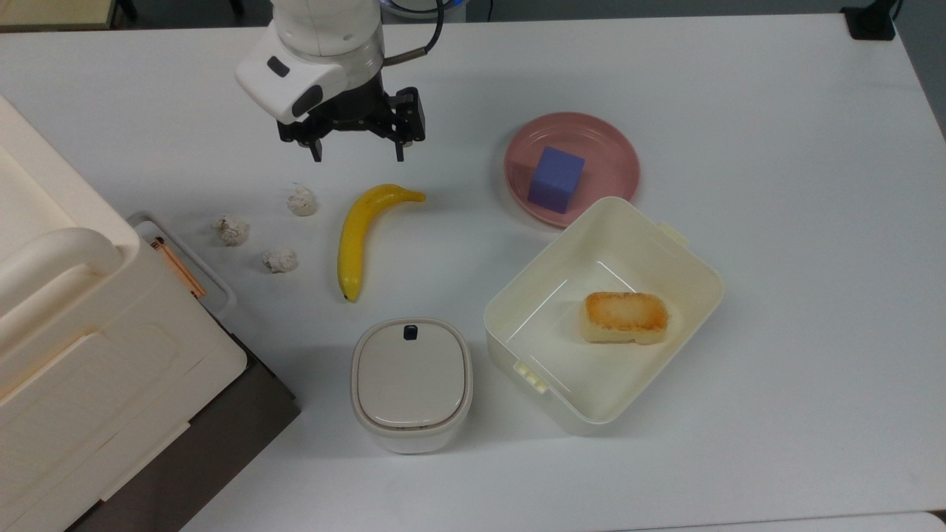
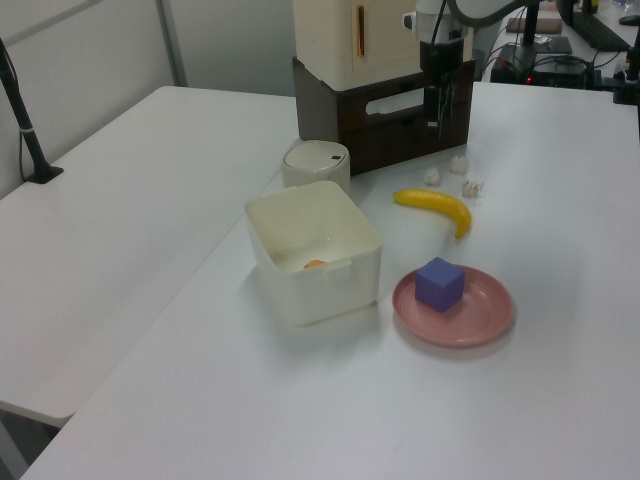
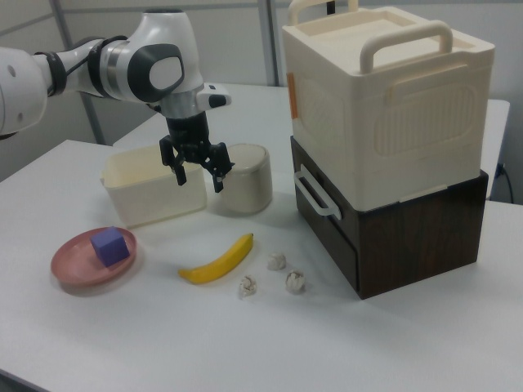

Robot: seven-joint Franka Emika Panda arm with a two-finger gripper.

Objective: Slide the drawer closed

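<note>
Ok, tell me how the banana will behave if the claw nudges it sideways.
The banana lies flat on the smooth white table, so it would probably slide easily. Its curved shape suggests that a push near one end would spin it rather than move it straight. It looks glossy, so the open claw might slip along it.
</note>
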